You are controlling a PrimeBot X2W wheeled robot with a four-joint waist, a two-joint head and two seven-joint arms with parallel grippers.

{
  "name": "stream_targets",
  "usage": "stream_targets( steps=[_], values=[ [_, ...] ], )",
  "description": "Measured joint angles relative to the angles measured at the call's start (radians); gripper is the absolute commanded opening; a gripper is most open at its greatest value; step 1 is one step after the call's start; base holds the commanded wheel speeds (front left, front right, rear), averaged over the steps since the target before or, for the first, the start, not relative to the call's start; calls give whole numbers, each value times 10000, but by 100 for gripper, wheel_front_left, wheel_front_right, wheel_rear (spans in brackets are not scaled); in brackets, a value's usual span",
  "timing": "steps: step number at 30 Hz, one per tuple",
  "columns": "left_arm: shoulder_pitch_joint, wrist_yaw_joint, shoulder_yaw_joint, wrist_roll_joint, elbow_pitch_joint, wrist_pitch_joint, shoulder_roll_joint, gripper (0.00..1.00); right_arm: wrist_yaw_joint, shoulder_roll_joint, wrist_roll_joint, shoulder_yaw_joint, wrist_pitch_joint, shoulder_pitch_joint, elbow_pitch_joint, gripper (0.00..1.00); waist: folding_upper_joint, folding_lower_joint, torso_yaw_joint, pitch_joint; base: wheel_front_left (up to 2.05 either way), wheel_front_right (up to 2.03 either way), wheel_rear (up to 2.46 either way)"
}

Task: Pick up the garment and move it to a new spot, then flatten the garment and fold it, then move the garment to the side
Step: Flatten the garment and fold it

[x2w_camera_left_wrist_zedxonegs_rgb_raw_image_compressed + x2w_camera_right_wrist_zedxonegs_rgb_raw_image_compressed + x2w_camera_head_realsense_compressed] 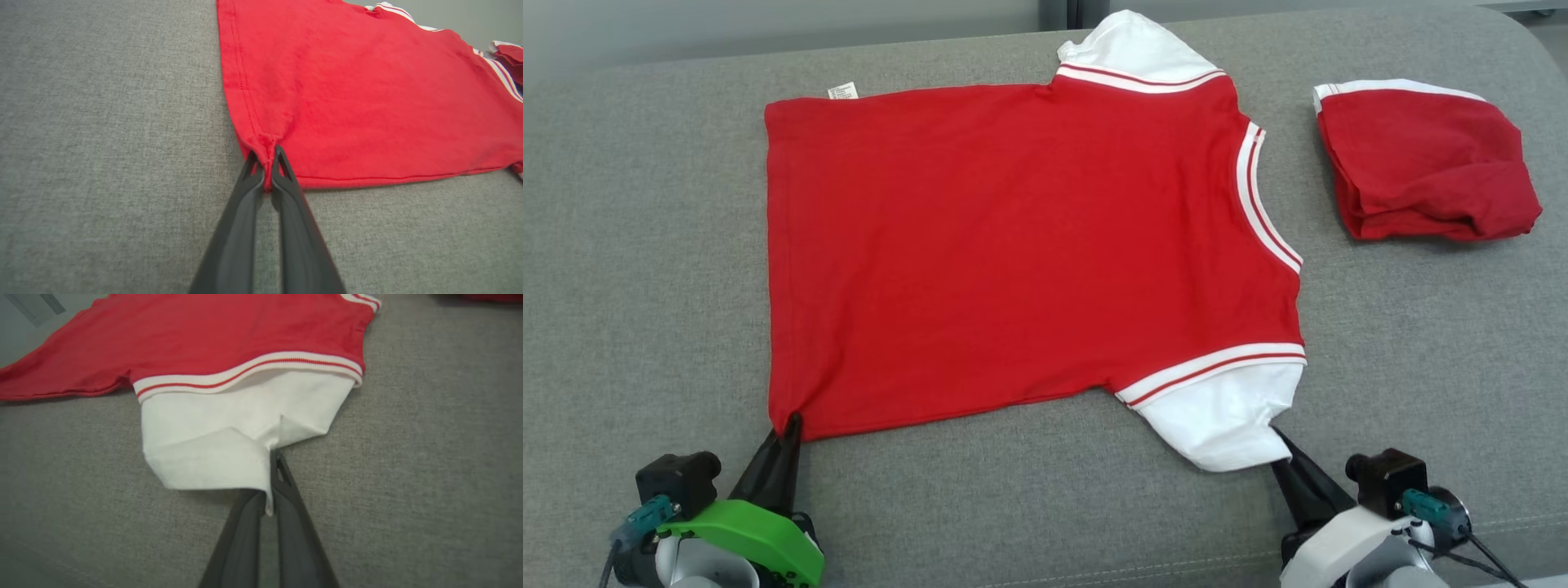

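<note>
Support surface: grey fabric cushion [645, 286], also seen in the left wrist view [102, 143] and the right wrist view [429, 457].

1. Left gripper [788, 426]: located near the cushion's front edge, left of centre. In the left wrist view [265, 154] the two dark fingers stand narrow, almost touching, and pinch the front-left hem corner of the red garment [367, 102]. The cloth puckers at the pinch point.

2. Red garment [1013, 245]: a short-sleeved shirt, spread flat across the middle of the cushion. The hem faces the left edge. The striped collar [1262, 204] faces the right edge. A small white label [842, 91] projects at the rear-left hem corner. The rear white sleeve [1131, 45] lies at the cushion's back edge. The front white sleeve [1225, 416] points toward the front edge.

3. Right gripper [1278, 437]: located near the front edge, right of centre. In the right wrist view [274, 455] the fingers are closed together on the cuff of the front white sleeve [245, 428], and part of that cuff is turned over. The red body [204, 335] lies beyond the sleeve.

4. Folded red garment [1421, 171]: a second item with white trim, near the back-right corner, apart from the collar. Its edge is visible in the left wrist view [510, 55].
</note>
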Motion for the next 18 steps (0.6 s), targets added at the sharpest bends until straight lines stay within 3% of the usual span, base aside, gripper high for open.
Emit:
stream_targets(
  steps=[8,18],
  values=[
    [182,-8,199,-1149,-504,221,464,0,0,-648,-378,82,23,-10,-1379,0,0,0,-245,-90,0,0,0],
    [98,-8,12,-1973,-1547,1712,1208,0,6,-1557,-324,58,180,-524,-2493,0,0,0,-407,271,0,0,0]
  ],
)
